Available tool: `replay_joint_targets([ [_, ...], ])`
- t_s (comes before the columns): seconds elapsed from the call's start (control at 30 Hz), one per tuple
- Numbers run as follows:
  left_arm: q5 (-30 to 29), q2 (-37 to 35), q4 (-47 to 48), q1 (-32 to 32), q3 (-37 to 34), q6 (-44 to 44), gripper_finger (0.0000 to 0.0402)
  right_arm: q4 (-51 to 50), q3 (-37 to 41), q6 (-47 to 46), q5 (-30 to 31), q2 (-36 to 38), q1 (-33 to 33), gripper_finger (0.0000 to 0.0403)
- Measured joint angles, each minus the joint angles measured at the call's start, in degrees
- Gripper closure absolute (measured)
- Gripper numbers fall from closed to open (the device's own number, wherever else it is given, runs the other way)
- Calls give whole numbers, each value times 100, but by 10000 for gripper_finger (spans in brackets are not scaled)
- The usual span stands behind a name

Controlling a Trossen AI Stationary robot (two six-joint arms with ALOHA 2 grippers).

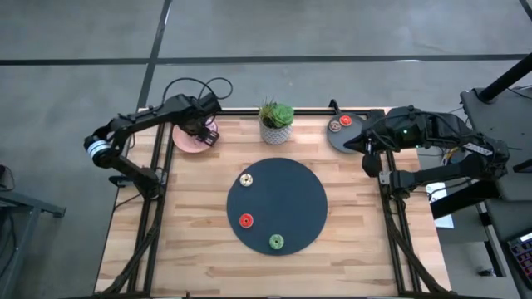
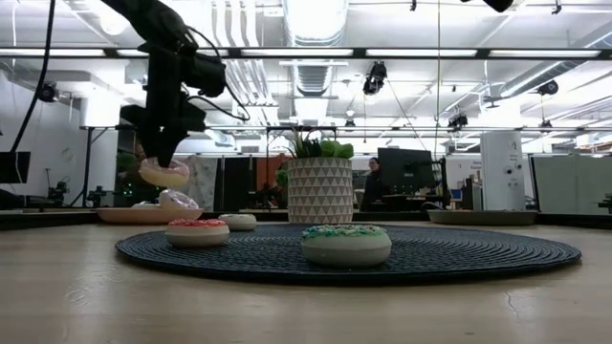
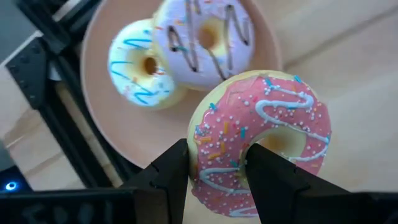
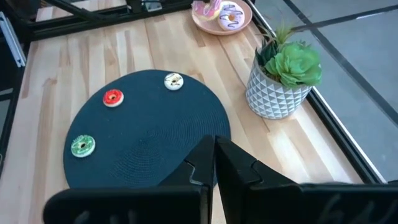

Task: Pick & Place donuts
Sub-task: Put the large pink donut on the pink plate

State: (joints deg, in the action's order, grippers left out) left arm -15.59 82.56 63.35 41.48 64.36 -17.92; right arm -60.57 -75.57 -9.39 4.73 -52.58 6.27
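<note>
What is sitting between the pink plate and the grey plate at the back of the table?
In the high view, a potted plant in a white patterned pot stands between the pink plate and the grey plate. Otherwise that stretch is bare wood.

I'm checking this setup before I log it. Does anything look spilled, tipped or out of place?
Nothing stands out. The left gripper holds the pink donut above the pink plate; three small donuts lie flat on the dark mat.

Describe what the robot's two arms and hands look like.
Both arms are dark, jointed and slim. The left arm has a pale blue band near its base and black cables looping above it. The right arm shows a small green light. Each hand has two black, blocky fingers.
</note>
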Motion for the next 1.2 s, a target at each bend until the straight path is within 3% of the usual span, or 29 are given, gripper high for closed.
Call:
replay_joint_targets([
  [0.3,-488,0,-10,344,-77,152,275,-2,0,-79,0,-302,1,394],
  [0.67,-492,0,-609,357,-769,93,275,-2,0,-95,-1,-417,0,394],
  [1.2,-692,0,-901,379,-1123,-17,275,-3,0,-116,-4,-413,1,394],
])
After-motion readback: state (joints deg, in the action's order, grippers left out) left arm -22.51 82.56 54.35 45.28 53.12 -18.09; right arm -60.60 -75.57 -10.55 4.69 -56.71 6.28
